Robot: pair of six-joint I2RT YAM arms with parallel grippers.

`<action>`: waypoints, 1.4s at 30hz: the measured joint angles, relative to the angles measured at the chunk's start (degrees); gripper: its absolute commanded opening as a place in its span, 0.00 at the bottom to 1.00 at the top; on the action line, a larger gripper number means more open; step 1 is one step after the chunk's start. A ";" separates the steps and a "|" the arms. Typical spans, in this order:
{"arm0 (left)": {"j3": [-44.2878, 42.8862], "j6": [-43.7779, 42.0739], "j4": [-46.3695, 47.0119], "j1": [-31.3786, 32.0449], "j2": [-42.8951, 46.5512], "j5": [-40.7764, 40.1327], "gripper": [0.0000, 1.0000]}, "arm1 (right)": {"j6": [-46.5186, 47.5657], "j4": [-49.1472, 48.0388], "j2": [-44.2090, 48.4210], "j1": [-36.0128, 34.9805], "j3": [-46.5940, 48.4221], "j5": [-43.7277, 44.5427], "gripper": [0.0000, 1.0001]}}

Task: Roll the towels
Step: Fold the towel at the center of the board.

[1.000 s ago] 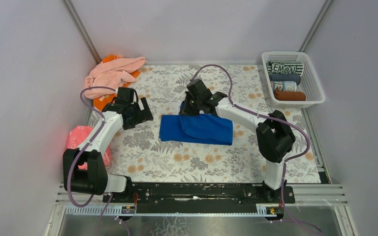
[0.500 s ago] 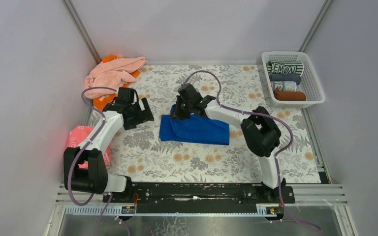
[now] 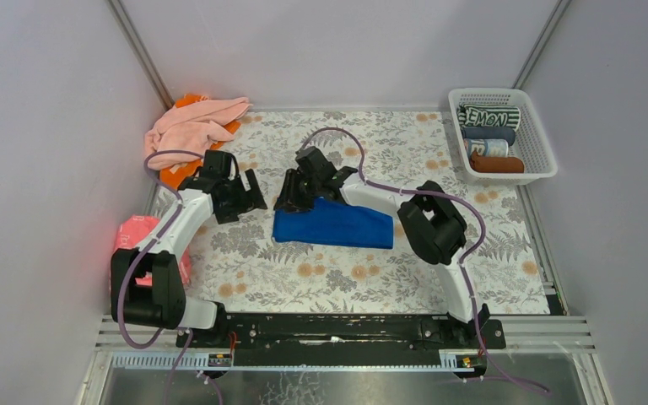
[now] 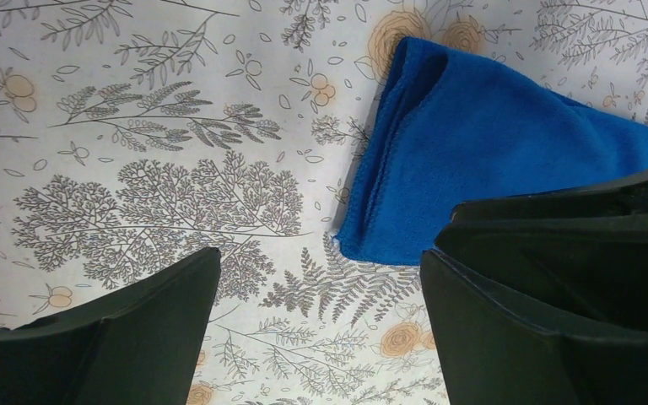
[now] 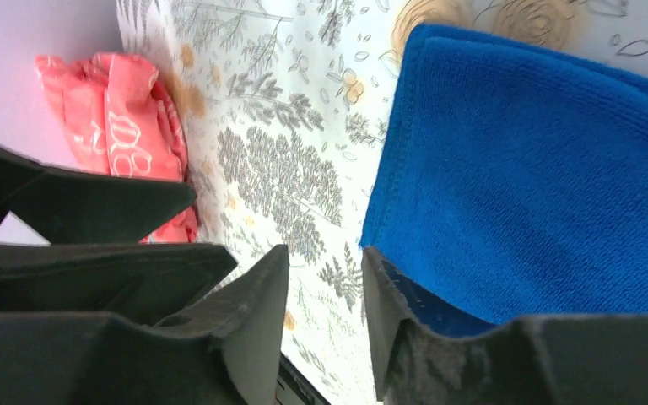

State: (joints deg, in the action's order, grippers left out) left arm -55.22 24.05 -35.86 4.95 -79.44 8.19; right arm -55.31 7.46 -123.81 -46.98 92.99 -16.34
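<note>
– Pink towel point(image 3: 194, 125) and orange towel point(image 3: 171, 176) lie in a loose heap at the far left. We judge they are not rolled yet.
– And the grippers?
– Left gripper point(image 3: 245, 192) hangs wide open and empty, near the left end of the blue towel point(image 3: 342, 224). Right gripper point(image 3: 289, 196) is just at that end, its jaws partly apart, with only table point(image 3: 329, 278) between them. This towel lies folded flat in the middle, with no roll begun.
– So what is done?
– At the right, the basket point(image 3: 542, 139) holds four rolls point(image 3: 489, 117), as far as we can count. Only the top view shows them and the heap. The left wrist view shows the layers at the folded end; the right wrist view shows a red item point(image 5: 118, 101) by the wall.
</note>
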 measured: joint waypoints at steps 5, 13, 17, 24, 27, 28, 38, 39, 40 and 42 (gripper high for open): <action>0.00 -0.13 0.07 0.83 -0.20 1.97 0.80 | 4.37 0.33 2.47 0.00 -1.68 -1.88 0.55; 1.64 2.71 1.88 6.69 -0.46 5.46 0.62 | 11.85 -1.18 24.96 5.22 -23.37 -0.74 0.60; 1.46 4.59 3.10 9.81 -2.49 6.12 0.53 | 13.31 -4.81 34.86 13.70 -36.04 -0.92 0.62; -3.87 6.80 3.93 14.16 -9.84 6.05 0.36 | 14.21 -9.79 39.65 22.12 -50.42 -4.35 0.63; -5.09 7.10 4.96 14.69 -13.14 5.81 0.30 | 14.34 -12.35 39.65 24.22 -53.42 -6.40 0.63; -5.09 7.19 5.01 14.69 -14.12 5.44 0.28 | 14.34 -13.03 39.65 24.65 -53.99 -6.99 0.63; 0.85 8.35 5.44 13.79 -16.83 -0.15 0.17 | 14.32 -20.11 39.10 27.89 -58.60 -11.45 0.63; 1.38 8.52 5.60 13.49 -16.26 -0.37 0.18 | 14.32 -20.33 39.01 28.37 -58.97 -11.69 0.63; 1.97 8.63 5.70 13.16 -15.67 -0.61 0.20 | 14.34 -20.57 38.88 28.63 -59.25 -11.85 0.63; 3.72 9.03 5.68 12.24 -13.97 -1.20 0.30 | 14.36 -20.72 38.62 29.22 -59.54 -12.07 0.63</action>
State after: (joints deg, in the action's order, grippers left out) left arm -51.51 33.08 -30.17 17.19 -93.41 6.98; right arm -40.95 -13.26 -85.19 -17.76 33.45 -28.40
